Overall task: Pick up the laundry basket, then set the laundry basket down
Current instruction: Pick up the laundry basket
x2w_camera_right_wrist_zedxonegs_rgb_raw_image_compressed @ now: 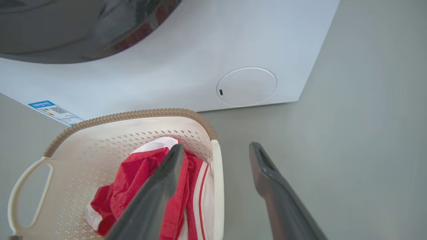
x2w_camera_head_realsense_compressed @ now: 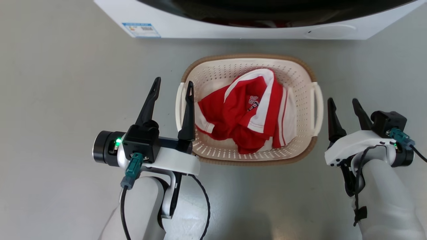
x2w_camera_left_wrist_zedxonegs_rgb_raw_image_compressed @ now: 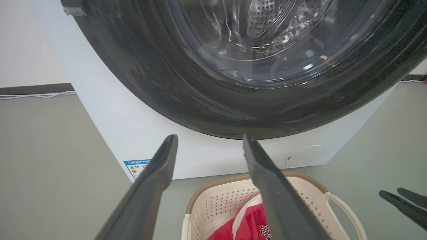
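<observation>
You see blue-headed sticker [x2w_camera_head_realsense_compressed: 141, 29] with QR code on washer [x2w_camera_head_realsense_compressed: 233, 33] front, print too small to read; red shirt [x2w_camera_head_realsense_compressed: 233, 115] crest illegible.

Grey floor [x2w_camera_head_realsense_compressed: 50, 100], white washing machine [x2w_camera_left_wrist_zedxonegs_rgb_raw_image_compressed: 110, 116] with dark glass door [x2w_camera_left_wrist_zedxonegs_rgb_raw_image_compressed: 233, 110], blue label [x2w_camera_head_realsense_compressed: 141, 29], dark baseboard [x2w_camera_left_wrist_zedxonegs_rgb_raw_image_compressed: 33, 88]

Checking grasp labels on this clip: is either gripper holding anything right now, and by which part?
Nothing is held. The left gripper and right gripper are both open, flanking the basket, which sits on the floor.
</observation>
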### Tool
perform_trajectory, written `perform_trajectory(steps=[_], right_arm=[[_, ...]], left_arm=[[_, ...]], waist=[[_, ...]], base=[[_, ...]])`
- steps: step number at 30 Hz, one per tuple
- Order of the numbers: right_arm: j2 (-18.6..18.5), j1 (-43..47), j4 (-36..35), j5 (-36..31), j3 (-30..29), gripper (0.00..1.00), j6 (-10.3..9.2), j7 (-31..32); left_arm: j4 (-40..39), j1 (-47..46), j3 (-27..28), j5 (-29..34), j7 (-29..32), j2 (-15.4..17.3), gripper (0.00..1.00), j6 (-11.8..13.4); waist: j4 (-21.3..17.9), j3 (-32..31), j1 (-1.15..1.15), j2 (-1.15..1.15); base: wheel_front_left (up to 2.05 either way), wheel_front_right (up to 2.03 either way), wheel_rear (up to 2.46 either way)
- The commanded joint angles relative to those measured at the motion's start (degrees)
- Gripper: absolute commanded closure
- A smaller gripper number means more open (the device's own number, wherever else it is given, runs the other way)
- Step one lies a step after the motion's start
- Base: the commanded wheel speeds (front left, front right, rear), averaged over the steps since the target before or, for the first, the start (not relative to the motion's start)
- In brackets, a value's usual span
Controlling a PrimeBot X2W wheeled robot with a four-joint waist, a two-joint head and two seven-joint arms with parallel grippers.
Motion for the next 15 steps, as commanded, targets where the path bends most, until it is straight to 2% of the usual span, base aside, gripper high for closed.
perform_trajectory(steps=[1,15], right_arm=[[0.9,2.2,-2.2,0.6,2.0,0.00,0.14,-0.5],[0.9,9.0,-16.9,4.9,7.5,0.00,0.14,-0.5]], left_arm=[[-1.0,1.4,2.0,0.7,-0.3,0.8,0.00,-0.3],[-1.1,5.8,5.7,1.6,-0.3,0.8,0.00,-1.7]], waist=[[-0.9,-1.0,0.00,0.00],[-3.5,-8.2,0.00,0.00]], base=[[0.00,0.00,0.00],[0.00,0.00,0.00]])
